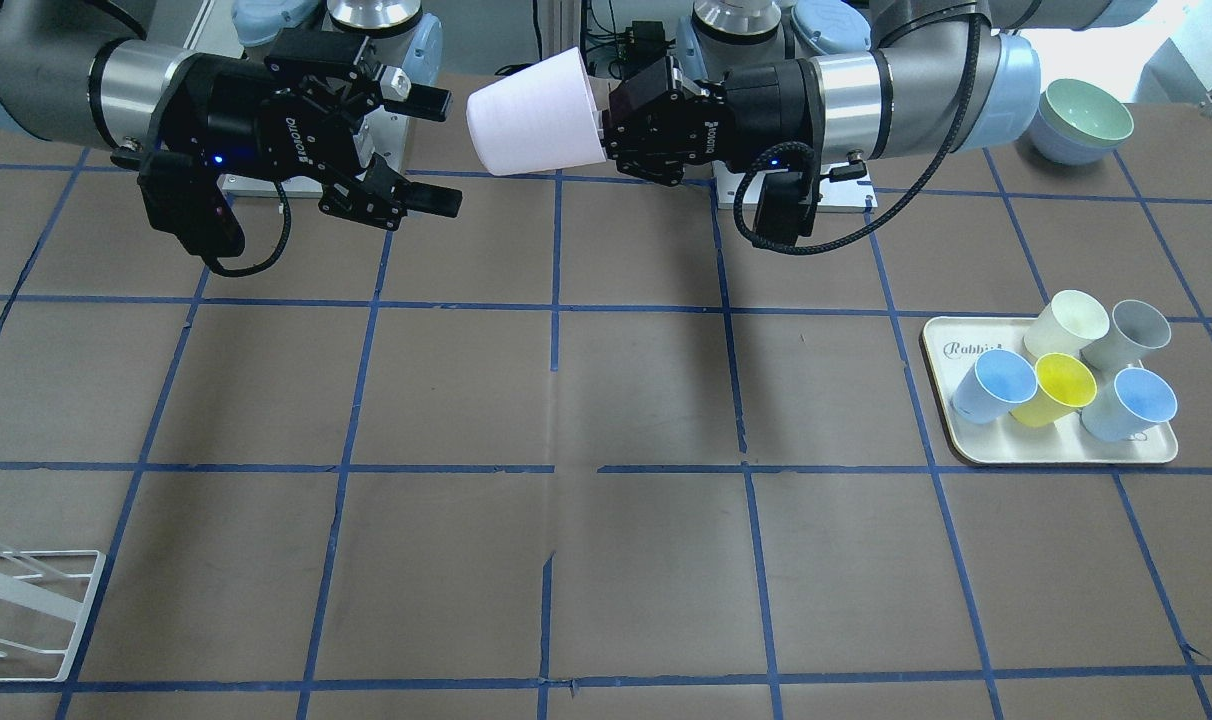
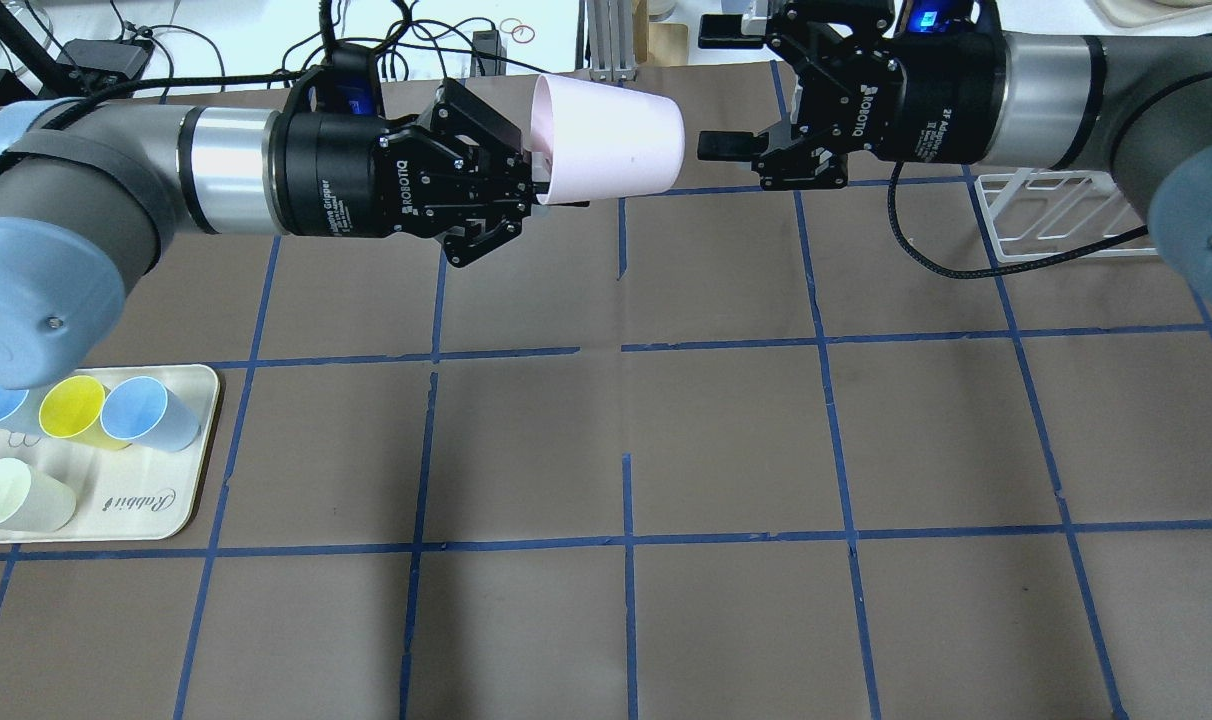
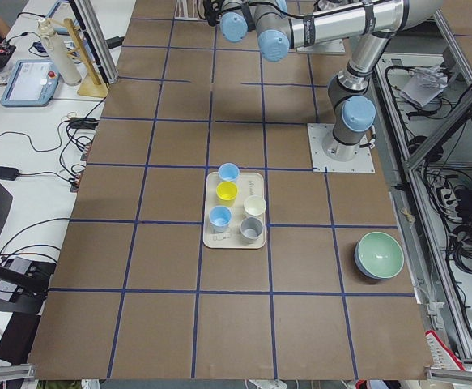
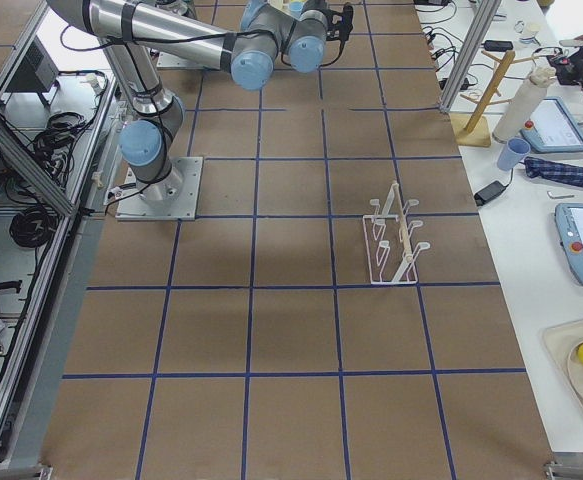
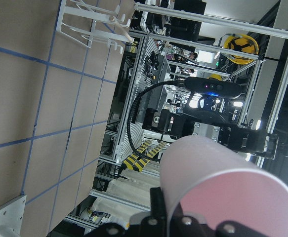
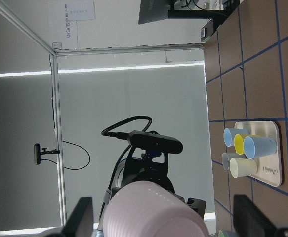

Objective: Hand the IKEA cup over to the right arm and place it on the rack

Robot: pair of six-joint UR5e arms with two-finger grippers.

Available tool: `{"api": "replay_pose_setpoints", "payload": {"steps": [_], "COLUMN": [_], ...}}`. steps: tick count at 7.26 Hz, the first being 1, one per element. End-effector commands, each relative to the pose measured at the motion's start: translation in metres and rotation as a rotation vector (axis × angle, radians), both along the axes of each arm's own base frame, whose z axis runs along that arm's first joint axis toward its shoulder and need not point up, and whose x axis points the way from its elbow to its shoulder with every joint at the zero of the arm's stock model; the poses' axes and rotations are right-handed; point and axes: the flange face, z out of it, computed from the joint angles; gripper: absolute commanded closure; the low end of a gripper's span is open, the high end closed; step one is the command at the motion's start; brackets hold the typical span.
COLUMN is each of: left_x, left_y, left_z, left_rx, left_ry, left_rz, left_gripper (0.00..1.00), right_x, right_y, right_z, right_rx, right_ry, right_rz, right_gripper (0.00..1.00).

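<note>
Handover not yet made.
We see the left gripper [image 2: 541, 187] pinching the IKEA cup [image 2: 606, 135] by its rim, the right gripper [image 2: 714, 88] spread wide near its base; racking is undone.

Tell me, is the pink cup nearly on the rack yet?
About halfway. Done: the left gripper holds the pink cup in the air. Now: the open right gripper faces its bottom, not touching. Still to do: take it, hang it on the rack.

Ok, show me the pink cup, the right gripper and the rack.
pink cup [image 2: 611, 135]: overhead view, middle of its side wall.
right gripper [image 2: 707, 88]: overhead view, gap between its open fingertips.
rack [image 1: 36, 554]: front-facing view, white frame rail.
</note>
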Motion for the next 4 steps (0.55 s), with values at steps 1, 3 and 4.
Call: {"api": "replay_pose_setpoints", "payload": {"steps": [1,3,4], "left_x": [-0.010,-0.010,-0.011], "left_y": [0.001,0.001,0.002], "left_z": [0.005,-0.001,-0.007], "left_rx": [0.062,0.053,0.047], "left_ry": [0.044,0.044,0.043], "left_rz": [0.007,0.007,0.007], "left_gripper": [1.00,1.00,1.00], "right_x": [0.001,0.002,0.003], "right_y": [0.008,0.013,0.020], "right_z": [0.000,-0.008,-0.003], "right_rx": [0.063,0.139,0.162], "right_ry": [-0.014,-0.028,-0.032], "right_rz": [-0.002,-0.002,-0.002], "right_gripper": [0.00,0.00,0.00]}}
